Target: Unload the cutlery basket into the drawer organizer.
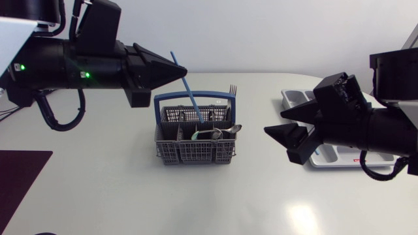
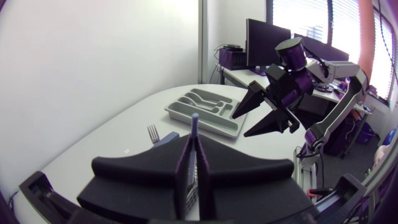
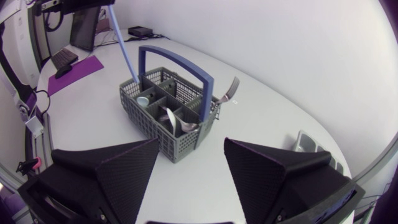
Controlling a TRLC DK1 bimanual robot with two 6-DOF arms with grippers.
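1. Cutlery basket [image 1: 194, 142]: grey mesh with a blue carrying handle. It stands upright near the middle of the table [image 1: 130, 196].

2. In and above the basket:
   - Spoons [image 1: 221, 133] lie tilted in the compartments on the side towards your right arm [image 1: 366, 130].
   - A fork [image 1: 232, 89] stands tines up at the far side.
   - A blue utensil [image 1: 189, 93] with a long thin handle leans towards your left arm [image 1: 78, 65]. Its lower end hangs free above the basket.

3. Left jaws: closed flat on the blue utensil's handle from both sides, close to its upper end. They hang above the basket and just to its left.

4. Right jaws: spread wide, holding nothing. They hover over bare table between the basket and the drawer organizer [image 1: 297, 98], pointing at the basket.

5. Drawer organizer: a pale tray with long divided slots, lying flat on the right part of the table. It is well apart from the basket and partly covered by your right arm in the head view.
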